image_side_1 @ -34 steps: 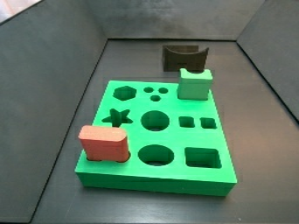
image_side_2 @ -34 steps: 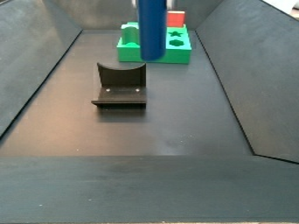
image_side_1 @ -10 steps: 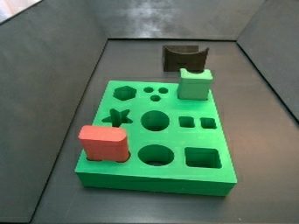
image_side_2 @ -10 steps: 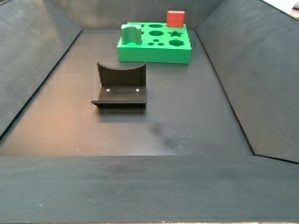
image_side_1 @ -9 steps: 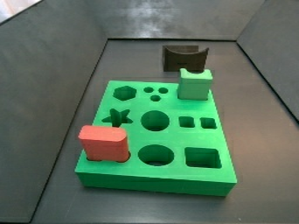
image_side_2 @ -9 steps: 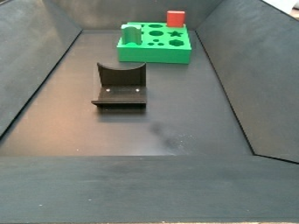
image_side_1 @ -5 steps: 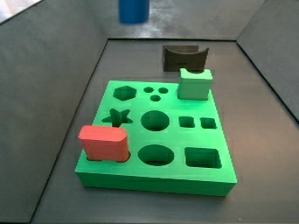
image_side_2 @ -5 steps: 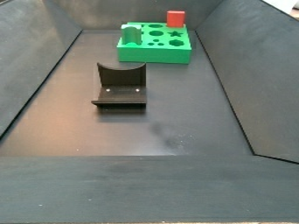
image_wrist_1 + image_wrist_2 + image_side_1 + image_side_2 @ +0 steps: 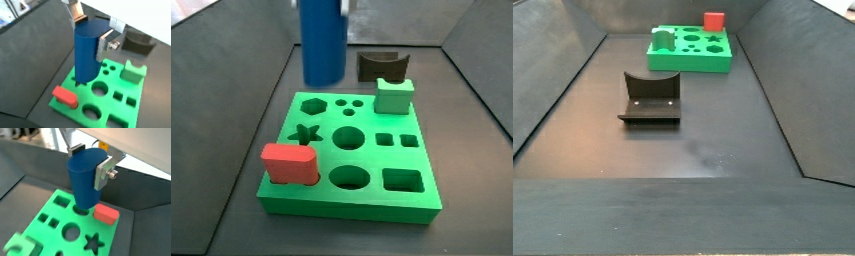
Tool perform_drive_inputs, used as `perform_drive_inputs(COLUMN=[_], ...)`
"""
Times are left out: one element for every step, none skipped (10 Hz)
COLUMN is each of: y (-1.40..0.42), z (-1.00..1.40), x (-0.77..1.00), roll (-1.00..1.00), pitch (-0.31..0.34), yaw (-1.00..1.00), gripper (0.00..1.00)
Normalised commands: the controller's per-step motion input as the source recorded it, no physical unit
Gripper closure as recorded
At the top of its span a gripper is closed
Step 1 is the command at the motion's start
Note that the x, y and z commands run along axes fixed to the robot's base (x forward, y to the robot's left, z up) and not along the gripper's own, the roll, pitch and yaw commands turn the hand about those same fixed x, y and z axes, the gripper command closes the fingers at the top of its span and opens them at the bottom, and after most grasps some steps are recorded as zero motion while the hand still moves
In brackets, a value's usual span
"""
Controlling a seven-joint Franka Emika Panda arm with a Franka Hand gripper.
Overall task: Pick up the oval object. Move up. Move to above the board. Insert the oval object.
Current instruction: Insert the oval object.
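Dark grey walls close in a dark floor, and nothing else fills the background in either side view. Largest by far is the board point(image 9: 349, 155), a thick bright green slab lying flat toward one end of the floor, its top cut with a star, a hexagon, circles and squares. Behind it, nearer the end wall, stands the dark U-shaped block point(image 9: 382, 66). On the board sit a green cube point(image 9: 394, 96) at its far edge and a red rounded block point(image 9: 290, 164) at a near corner.

The oval object point(image 9: 89, 50) hangs upright above the board, clear of it, its long axis vertical and its lower end pointing down at the slab; in a side view it shows over the board's far corner point(image 9: 322, 42). The gripper point(image 9: 92, 24) is clamped on the peg's upper part, one silver finger point(image 9: 107, 42) pressed flat to its side. Which hole lies straight beneath I cannot tell for certain; in a wrist view a round one seems nearest point(image 9: 81, 208). The coming move looks to be further across the board before the descent, so that alignment is what matters.

No brand, label or writing is readable anywhere.
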Motion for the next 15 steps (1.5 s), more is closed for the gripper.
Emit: perform_drive_inputs(y=[-0.5,-0.32,-0.23,-0.07,-0.07,-0.07,-0.07,-0.06,-0.04,-0.04,-0.03,-0.03,-0.03,-0.03,-0.01], z=[-0.42,-0.51,-0.55,-0.6,-0.61,-0.64,-0.57,-0.55,-0.42,-0.41,-0.4,-0.26,-0.1,-0.09,-0.09], x=[0.0,0.0,0.0,0.0,0.0,0.0,0.0,0.0,0.0,0.0,0.0,0.0,0.17,0.18,0.39], roll=[0.0,0.0,0.0,0.0,0.0,0.0,0.0,0.0,-0.01,-0.01,-0.02,-0.06,-0.14,-0.14,-0.16], pitch=[-0.114,-0.073,-0.046,-0.004,-0.02,-0.037,-0.029,-0.031,-0.066,-0.063,-0.059,-0.036,0.0,0.0,0.0], yaw=[-0.74,-0.88,-0.96,-1.0,-1.0,-1.0,-1.0,-1.0,-1.0,-1.0,-1.0,-1.0,-0.89,-0.89,-0.75], gripper=[1.0,1.0,1.0,1.0,1.0,1.0,1.0,1.0,1.0,1.0,1.0,1.0,1.0,1.0,1.0])
